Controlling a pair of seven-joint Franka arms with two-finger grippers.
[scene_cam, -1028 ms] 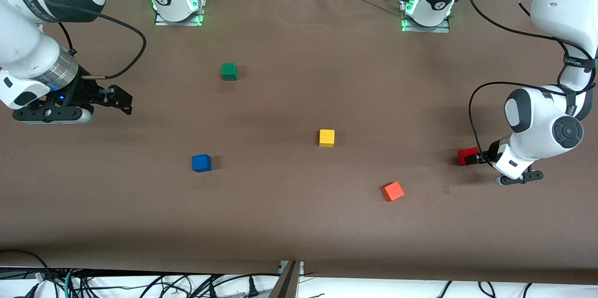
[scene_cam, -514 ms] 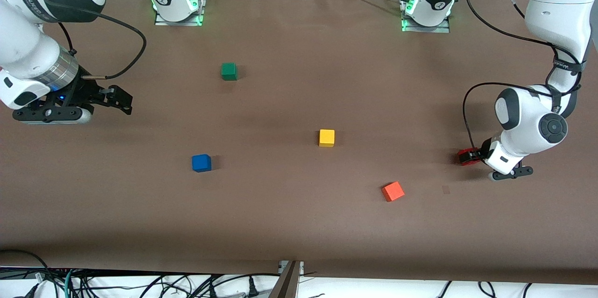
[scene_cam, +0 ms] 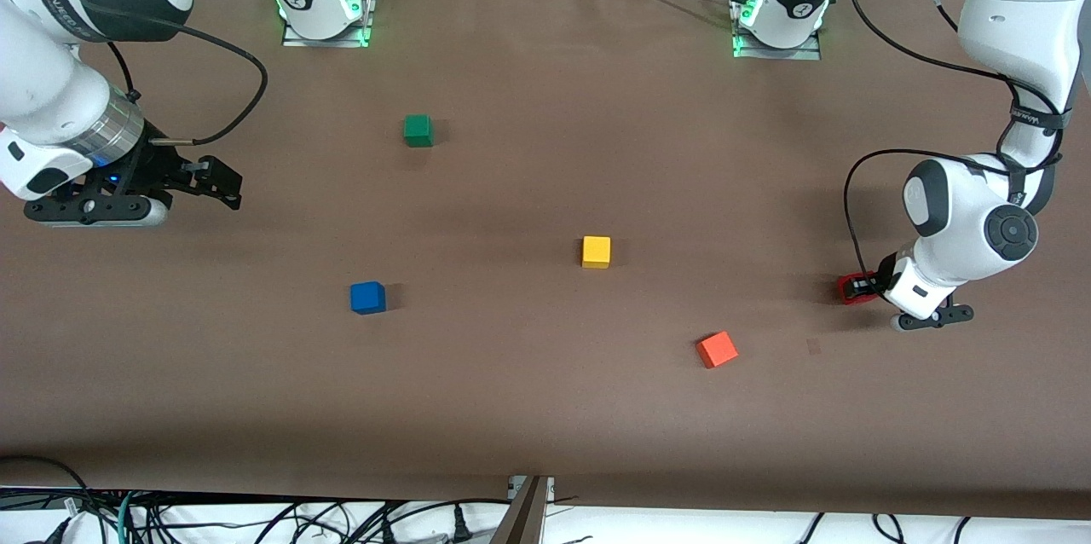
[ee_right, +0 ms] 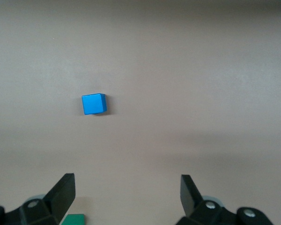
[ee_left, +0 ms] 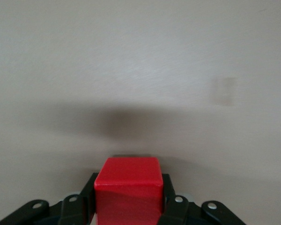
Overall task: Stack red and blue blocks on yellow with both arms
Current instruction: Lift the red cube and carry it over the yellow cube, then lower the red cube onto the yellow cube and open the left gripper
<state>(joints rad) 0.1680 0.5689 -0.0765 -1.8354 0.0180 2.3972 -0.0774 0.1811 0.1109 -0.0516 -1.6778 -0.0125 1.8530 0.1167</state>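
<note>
The red block point(scene_cam: 852, 288) rests on the table at the left arm's end, and my left gripper point(scene_cam: 862, 287) is shut on it. In the left wrist view the red block point(ee_left: 127, 190) fills the gap between the black fingers point(ee_left: 171, 204). The blue block point(scene_cam: 367, 298) lies toward the right arm's end, and the right wrist view shows the blue block point(ee_right: 93, 103) too. Mid-table sits the yellow cube point(scene_cam: 596, 251). My right gripper point(scene_cam: 223, 183) waits open in the air at the right arm's end, with nothing between its fingers point(ee_right: 65, 190).
A green cube point(scene_cam: 418, 130) sits nearer the robots' bases than the blue block. An orange cube point(scene_cam: 717, 350) lies nearer the front camera than the yellow cube. The brown table cover point(scene_cam: 545, 408) ends at a front edge with cables below.
My left gripper has come down around the red block and shut on it. The right arm has not moved.
</note>
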